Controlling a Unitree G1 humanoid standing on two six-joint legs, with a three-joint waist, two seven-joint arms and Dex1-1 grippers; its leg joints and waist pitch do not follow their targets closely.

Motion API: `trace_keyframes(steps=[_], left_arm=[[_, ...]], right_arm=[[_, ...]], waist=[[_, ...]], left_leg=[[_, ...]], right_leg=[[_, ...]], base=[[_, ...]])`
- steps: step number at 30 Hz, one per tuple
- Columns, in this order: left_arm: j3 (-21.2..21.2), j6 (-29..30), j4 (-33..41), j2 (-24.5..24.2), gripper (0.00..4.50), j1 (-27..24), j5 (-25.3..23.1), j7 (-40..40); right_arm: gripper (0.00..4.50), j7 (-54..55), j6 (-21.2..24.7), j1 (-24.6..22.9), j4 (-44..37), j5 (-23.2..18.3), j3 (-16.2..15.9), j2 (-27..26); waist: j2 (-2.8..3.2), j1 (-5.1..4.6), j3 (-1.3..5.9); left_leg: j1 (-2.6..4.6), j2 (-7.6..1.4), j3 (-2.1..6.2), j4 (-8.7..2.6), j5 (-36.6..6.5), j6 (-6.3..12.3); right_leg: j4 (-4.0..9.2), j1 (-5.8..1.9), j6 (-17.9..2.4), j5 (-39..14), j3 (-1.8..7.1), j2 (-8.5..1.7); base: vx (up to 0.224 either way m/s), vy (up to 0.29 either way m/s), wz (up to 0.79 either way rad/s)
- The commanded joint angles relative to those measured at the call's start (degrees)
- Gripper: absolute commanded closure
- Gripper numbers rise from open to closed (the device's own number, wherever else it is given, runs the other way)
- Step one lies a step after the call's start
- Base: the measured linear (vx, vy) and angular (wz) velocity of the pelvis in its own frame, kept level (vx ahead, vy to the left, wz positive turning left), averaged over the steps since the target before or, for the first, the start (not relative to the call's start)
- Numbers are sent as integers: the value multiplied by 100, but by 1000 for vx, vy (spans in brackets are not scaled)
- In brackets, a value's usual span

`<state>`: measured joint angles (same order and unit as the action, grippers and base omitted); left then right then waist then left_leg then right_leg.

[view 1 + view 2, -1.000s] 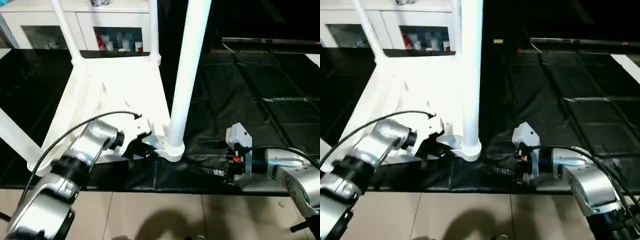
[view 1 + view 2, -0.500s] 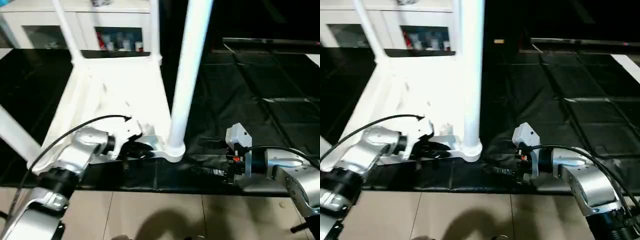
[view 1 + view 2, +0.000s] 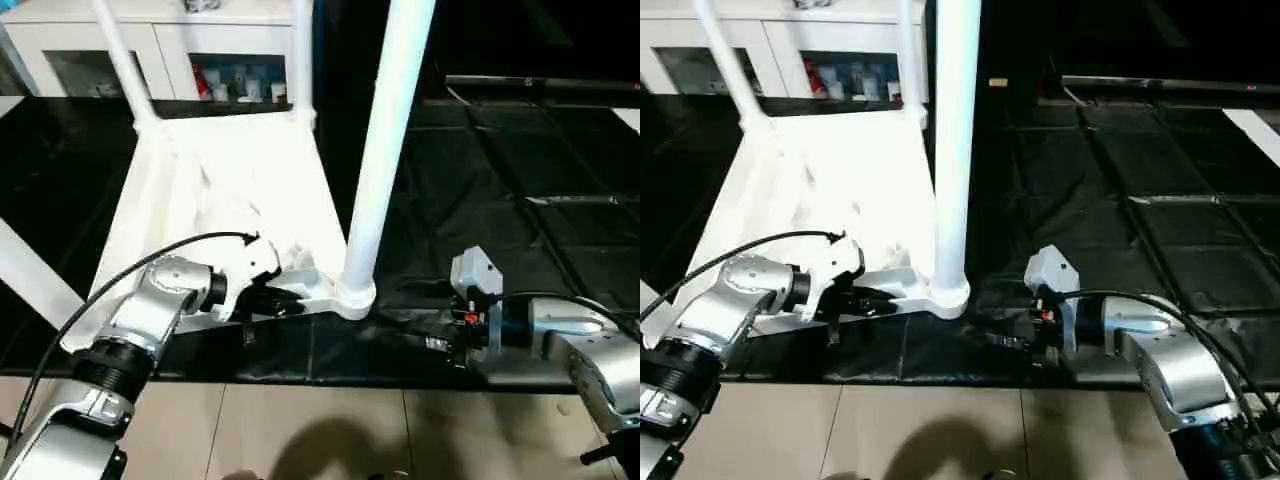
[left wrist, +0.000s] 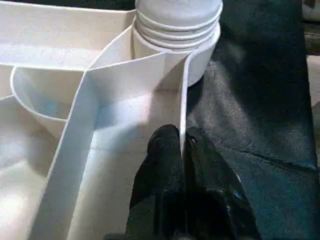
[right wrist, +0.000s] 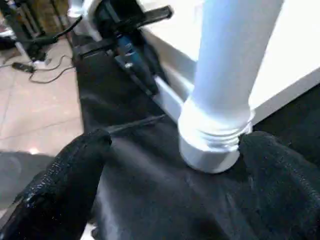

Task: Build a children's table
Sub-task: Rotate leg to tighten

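1. We see the white cabinet [image 3: 150, 45] at the far edge of the scene; behind its glass door stand small red and white items, too small for us to identify.
2. The table top [image 3: 230, 200] lies upside down on the black mat [image 3: 500, 180], ribbed underside facing up. The near right corner socket [image 3: 352, 298] holds one leg [image 3: 385, 150], seated upright.
3. We count four legs in the head views: the near right leg, two thinner-looking legs [image 3: 120, 60] at the far corners, and one leg [image 3: 30, 275] at the near left, cut off by the picture edge.
4. We count two grippers. The left gripper [image 4: 181, 150] is closed onto the thin near rim wall of the table top, one finger [image 4: 162, 155] on each side of the wall, just beside the occupied socket.
5. The right gripper [image 5: 175, 145] is spread wide and grasps nothing. Its fingers [image 5: 65, 185] point toward the socket base and leg but are still short of them.
6. In the head views, the right gripper [image 3: 440, 345] sits low over the mat, near the socket on its right side, and the left gripper is on its left.
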<state>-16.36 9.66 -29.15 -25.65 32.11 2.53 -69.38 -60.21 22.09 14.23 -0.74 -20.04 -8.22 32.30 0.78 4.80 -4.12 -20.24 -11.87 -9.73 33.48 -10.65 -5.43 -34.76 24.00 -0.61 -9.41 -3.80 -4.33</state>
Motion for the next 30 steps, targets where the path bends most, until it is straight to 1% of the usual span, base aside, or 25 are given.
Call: trace_keyframes(steps=[1, 2, 4, 6, 7, 8, 9, 10, 11, 13, 14, 15, 16, 17, 18, 19, 20, 21, 23, 24, 27, 29, 30], left_arm=[[-182, -28, -36, 6, 443, -67, 0, -249], [-314, -122, 21, 10, 443, -99, -9, -453], [-462, -213, 104, 15, 443, -125, -19, -672], [-599, -280, 179, 13, 443, -132, -44, -851], [-653, -319, 200, 13, 443, -133, -60, -921], [-721, -393, 200, 16, 443, -119, -95, -997], [-763, -446, 196, 20, 443, -110, -121, -1051], [-784, -480, 189, 24, 443, -100, -137, -1071], [-860, -583, 181, 36, 450, -71, -186, -1159], [-904, -641, 187, 44, 450, -50, -204, -1219], [-977, -744, 179, 65, 450, 9, -228, -1334], [-1018, -797, 174, 71, 450, 47, -242, -1401], [-1052, -824, 176, 72, 450, 75, -253, -1460], [-1074, -838, 177, 72, 450, 92, -261, -1495], [-1097, -853, 180, 68, 450, 104, -272, -1530], [-1109, -865, 178, 66, 450, 112, -276, -1547], [-1144, -899, 167, 63, 450, 136, -290, -1603], [-1169, -926, 152, 61, 450, 156, -305, -1639], [-1190, -964, 127, 68, 450, 183, -329, -1675], [-1190, -967, 121, 72, 450, 192, -334, -1681], [-1197, -1019, 38, 81, 450, 241, -346, -1719], [-1200, -1026, 7, 81, 450, 258, -341, -1725], [-1196, -1009, -2, 84, 450, 262, -332, -1724]], right_arm=[[0, 25, -165, 151, 132, 57, 61, -36], [0, 5, -286, 251, 299, 57, 68, -116], [0, -83, -418, 363, 494, 40, 59, -189], [0, -249, -502, 451, 649, 5, 25, -220], [0, -325, -525, 484, 708, -9, 11, -228], [0, -443, -544, 528, 785, -42, -8, -241], [0, -546, -540, 565, 848, -78, -28, -250], [0, -601, -543, 581, 874, -89, -42, -250], [38, -812, -583, 637, 973, -116, -114, -243], [38, -981, -577, 670, 1032, -130, -188, -223], [38, -1357, -634, 735, 1177, -115, -360, -167], [45, -1568, -648, 776, 1265, -112, -446, -138], [45, -1699, -675, 817, 1343, -92, -497, -115], [66, -1768, -689, 844, 1392, -78, -522, -104], [80, -1834, -709, 880, 1452, -64, -540, -98], [83, -1868, -719, 901, 1488, -56, -547, -100], [96, -1971, -756, 989, 1624, -21, -573, -114], [96, -2050, -786, 1062, 1728, 10, -593, -129], [131, -2153, -811, 1170, 1869, 43, -615, -160], [131, -2185, -810, 1201, 1902, 44, -619, -168], [163, -2424, -840, 1334, 2104, 32, -677, -182], [170, -2516, -849, 1354, 2151, 32, -698, -176], [182, -2556, -840, 1356, 2160, 30, -708, -169]], waist=[[-87, 23, 376], [-78, 24, 382], [-80, 24, 382], [-78, 37, 386], [-66, 57, 386], [-80, 62, 386], [-67, 79, 379], [-69, 81, 384], [-83, 104, 386], [-84, 117, 388], [-82, 134, 395], [-104, 151, 395], [-96, 158, 397], [-114, 167, 405], [-117, 183, 418], [-114, 182, 419], [-116, 190, 428], [-128, 193, 428], [-124, 201, 425], [-126, 201, 429], [-134, 198, 430], [-144, 201, 433], [-132, 203, 434]], left_leg=[[-43, -63, -9, -366, -1070, 331], [-38, -67, -6, -367, -1048, 334], [-27, -69, -18, -363, -1057, 337], [-15, -89, -24, -363, -1048, 335], [33, -102, -43, -353, -1094, 356], [39, -102, -48, -354, -1127, 365], [37, -107, -47, -361, -1168, 370], [29, -104, -47, -360, -1171, 374], [17, -111, -38, -363, -1181, 369], [14, -109, -41, -361, -1196, 363], [20, -118, -39, -361, -1206, 363], [32, -126, -43, -360, -1215, 371], [38, -130, -45, -360, -1214, 373], [29, -130, -47, -356, -1166, 382], [29, -132, -52, -349, -1076, 392], [28, -133, -51, -347, -1040, 393], [5, -131, -46, -339, -966, 405], [-8, -130, -46, -338, -945, 411], [-9, -129, -45, -334, -983, 400], [-11, -125, -45, -330, -983, 402], [-11, -125, -40, -332, -1007, 383], [-19, -121, -41, -327, -996, 387], [-19, -124, -41, -327, -979, 394]], right_leg=[[481, -335, -914, -1941, 233, -309], [467, -335, -958, -1888, 235, -318], [473, -324, -1000, -1877, 241, -322], [451, -325, -1083, -1738, 249, -323], [454, -294, -1160, -1624, 262, -319], [449, -294, -1191, -1602, 262, -313], [445, -301, -1211, -1632, 259, -317], [442, -312, -1219, -1636, 255, -318], [436, -322, -1191, -1694, 248, -326], [448, -329, -1151, -1780, 248, -336], [446, -327, -1141, -1804, 249, -341], [447, -319, -1149, -1815, 251, -340], [441, -313, -1167, -1798, 252, -340], [429, -324, -1197, -1727, 254, -342], [414, -325, -1217, -1617, 260, -342], [404, -323, -1241, -1571, 259, -341], [382, -338, -1280, -1470, 254, -345], [381, -343, -1276, -1450, 252, -343], [380, -343, -1260, -1514, 250, -349], [380, -345, -1258, -1520, 248, -352], [388, -346, -1232, -1615, 243, -353], [387, -353, -1222, -1597, 242, -350], [385, -348, -1232, -1569, 243, -351]], base=[[0, 0, 0], [0, 0, 0], [0, 0, 0], [0, 0, 0], [0, 0, 0], [0, 0, 0], [0, 0, 0], [0, 0, 0], [0, 0, 0], [0, 0, 0], [0, 0, 0], [0, 0, 0], [0, 0, 0], [0, 0, 0], [0, 0, 0], [0, 0, 0], [0, 0, 0], [0, 0, 0], [0, 0, 0], [0, 0, 0], [0, 0, 0], [0, 0, 0], [0, 0, 0]])
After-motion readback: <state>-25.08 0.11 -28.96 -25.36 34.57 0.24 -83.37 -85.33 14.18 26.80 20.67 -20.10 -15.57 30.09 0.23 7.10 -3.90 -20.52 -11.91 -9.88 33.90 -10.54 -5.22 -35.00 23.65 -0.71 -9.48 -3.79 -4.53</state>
